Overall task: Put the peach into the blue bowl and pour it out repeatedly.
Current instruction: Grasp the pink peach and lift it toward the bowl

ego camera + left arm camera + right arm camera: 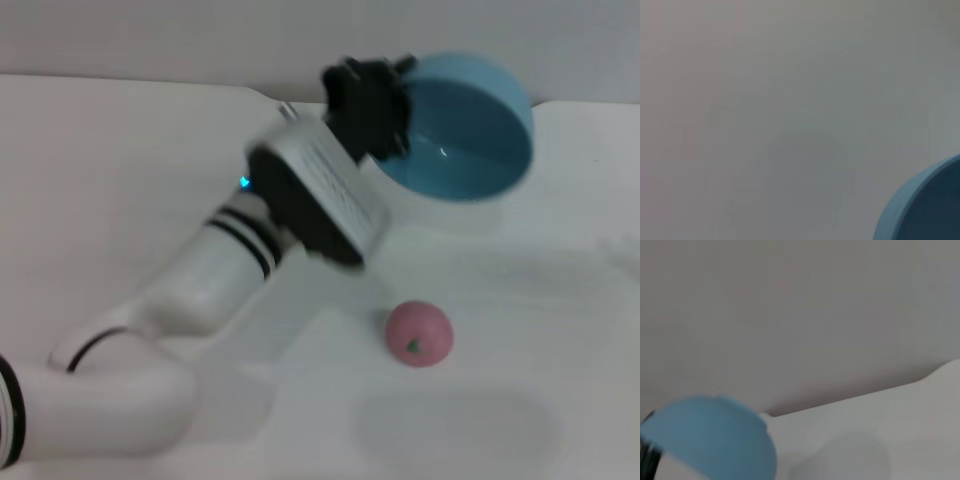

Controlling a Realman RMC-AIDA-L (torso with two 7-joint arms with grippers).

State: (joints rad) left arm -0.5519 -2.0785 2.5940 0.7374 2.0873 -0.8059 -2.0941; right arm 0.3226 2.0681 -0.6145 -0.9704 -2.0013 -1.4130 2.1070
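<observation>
The blue bowl [468,138] is held up off the table at the back right, tipped on its side so its empty inside faces me. My left gripper [392,104] is shut on the bowl's left rim, its black fingers over the edge. The peach [419,333], small and pink, lies on the table in front of the bowl, apart from it and from the arm. A piece of the bowl's rim [920,210] shows in the left wrist view. The right wrist view catches the bowl's outer wall [715,440] from behind. My right gripper is out of sight.
The white table [120,180] stretches left and forward, its back edge meeting a plain wall. My left forearm [215,270] crosses the table from the lower left toward the bowl.
</observation>
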